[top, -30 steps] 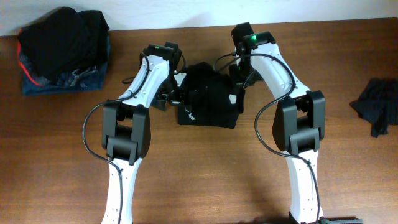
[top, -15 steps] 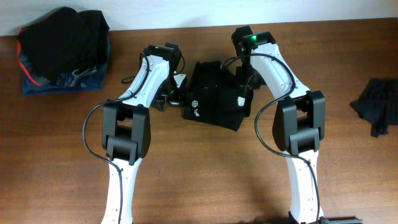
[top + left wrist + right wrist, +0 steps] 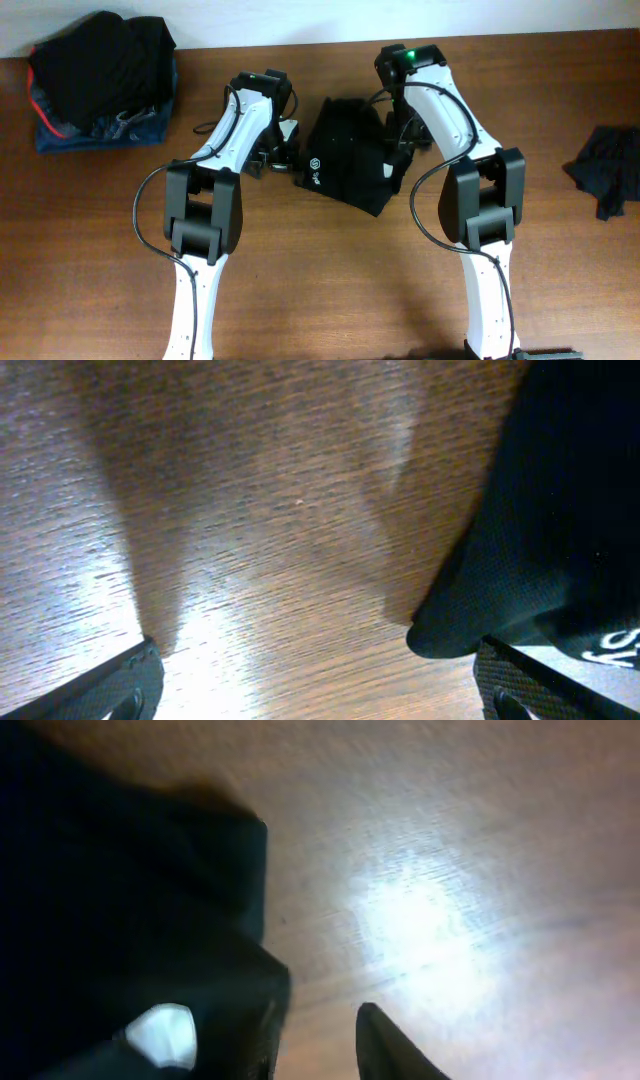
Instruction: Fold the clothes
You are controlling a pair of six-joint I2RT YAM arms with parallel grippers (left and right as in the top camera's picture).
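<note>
Grained wooden table (image 3: 300,280) bears a soft black rectangular folded T-shirt (image 3: 350,165).

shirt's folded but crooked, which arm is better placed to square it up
Probably left: the left pincer stands wide open beside a corner of the shirt; the right pincer sits at the other edge, grip unclear.

The T-shirt (image 3: 345,160) is soft matt black cloth, finely knit. The table (image 3: 330,275) is brown grained wood with a faint sheen. The left arm (image 3: 191,300) and right arm (image 3: 487,300) have smooth white plastic shells.
</note>
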